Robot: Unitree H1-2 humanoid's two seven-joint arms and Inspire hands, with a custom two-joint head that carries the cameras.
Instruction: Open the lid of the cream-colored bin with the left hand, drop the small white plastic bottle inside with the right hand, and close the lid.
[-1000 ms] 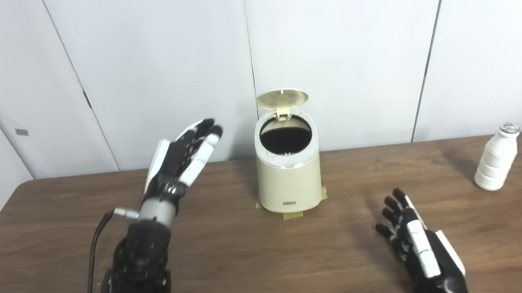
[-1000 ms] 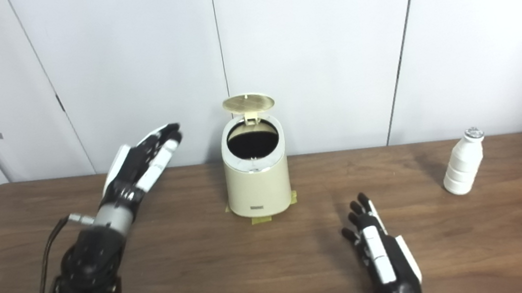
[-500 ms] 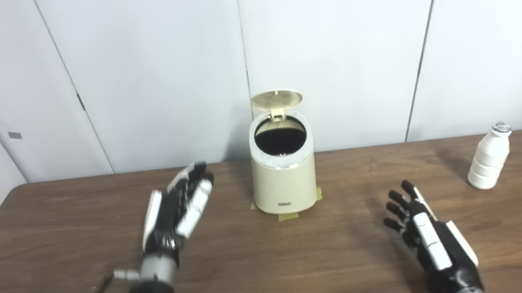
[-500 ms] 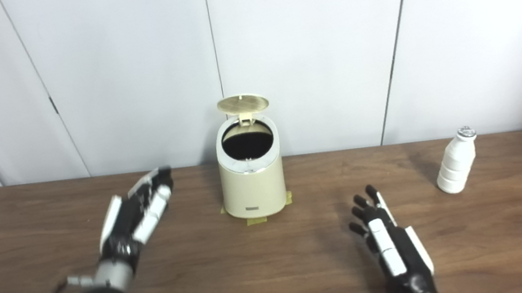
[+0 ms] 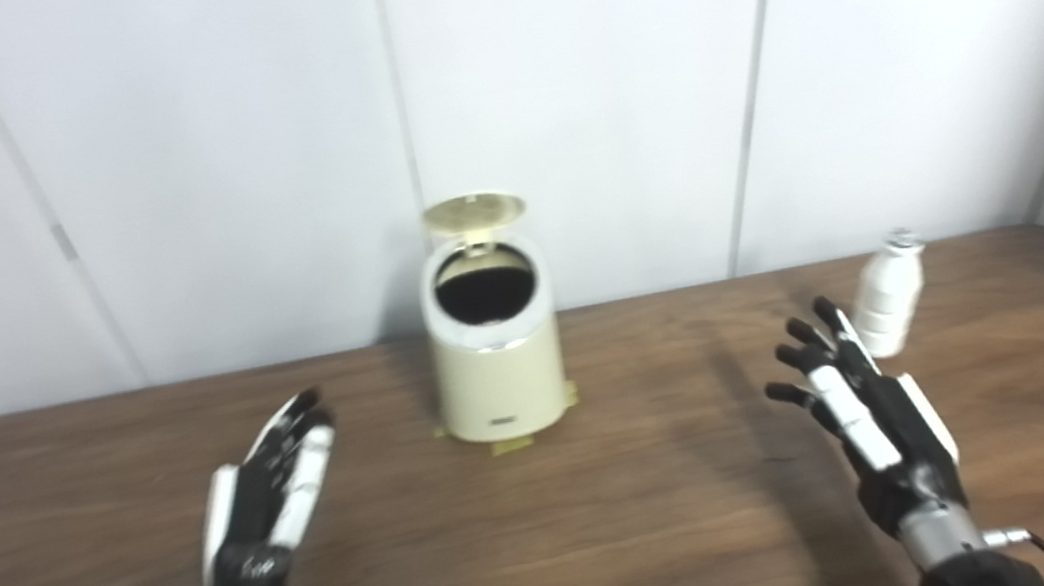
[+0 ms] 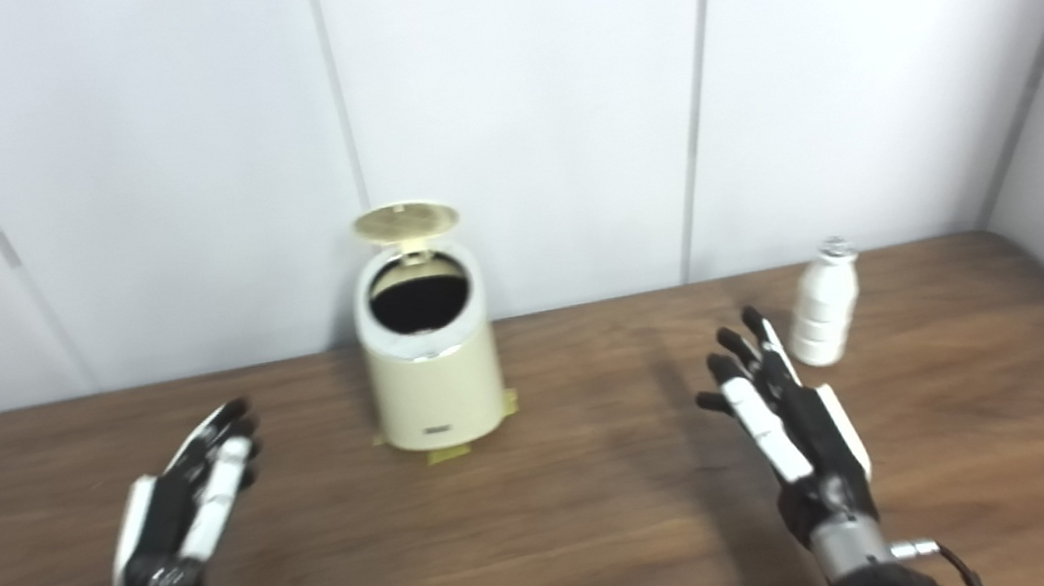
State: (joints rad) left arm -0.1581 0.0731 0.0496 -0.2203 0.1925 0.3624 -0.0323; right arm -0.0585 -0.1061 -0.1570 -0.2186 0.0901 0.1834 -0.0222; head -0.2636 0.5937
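Standing open, bin between two empty hands

Cream bin [image 5: 495,357], lid [image 5: 473,212] raised, dark inside, front label unreadable. Left robot hand [image 5: 267,498] and right robot hand [image 5: 865,409] released, fingers spread, above counter [image 5: 613,523]. White bottle [image 5: 882,306] upright just beyond right fingertips.

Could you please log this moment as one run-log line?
lid: open | bottle: upright on table, not held | left robot hand: open | right robot hand: open, beside bottle
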